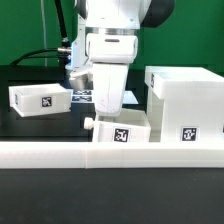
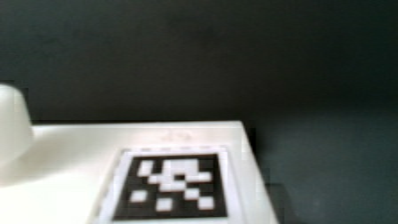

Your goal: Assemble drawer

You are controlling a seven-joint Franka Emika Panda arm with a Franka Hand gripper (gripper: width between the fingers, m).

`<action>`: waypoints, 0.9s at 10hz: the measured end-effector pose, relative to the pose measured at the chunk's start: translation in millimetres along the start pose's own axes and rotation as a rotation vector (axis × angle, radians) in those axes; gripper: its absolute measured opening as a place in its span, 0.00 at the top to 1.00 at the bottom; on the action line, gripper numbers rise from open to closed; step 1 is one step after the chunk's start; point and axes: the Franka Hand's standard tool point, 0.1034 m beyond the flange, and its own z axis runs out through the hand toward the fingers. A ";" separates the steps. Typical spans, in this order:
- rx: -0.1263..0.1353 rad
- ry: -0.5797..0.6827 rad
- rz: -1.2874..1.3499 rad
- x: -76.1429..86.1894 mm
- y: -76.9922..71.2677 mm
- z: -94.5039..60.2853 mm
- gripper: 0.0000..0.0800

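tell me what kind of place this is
Probably a robotics lab bench: a robot arm hangs over a black table, a white box and tray carry printed square tags, and a green screen stands behind.

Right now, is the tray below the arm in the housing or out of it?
Out. The tray sits at the exterior view's left of the housing, wholly outside it.

One large cube housing (image 1: 185, 98), two small trays (image 1: 40, 98) (image 1: 120, 130), one long low rail (image 1: 50, 152) and one marker board (image 1: 82, 97).
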 end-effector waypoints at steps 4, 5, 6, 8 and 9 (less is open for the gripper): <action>0.021 -0.006 -0.003 -2.8 -0.1 -0.1 0.95; 0.025 -0.007 -0.003 -2.7 0.2 -0.4 0.95; 0.032 -0.009 -0.004 -2.3 2.0 -1.4 0.95; 0.028 -0.009 -0.008 0.9 9.6 -5.3 0.95; 0.027 -0.009 -0.006 2.9 11.3 -6.5 0.95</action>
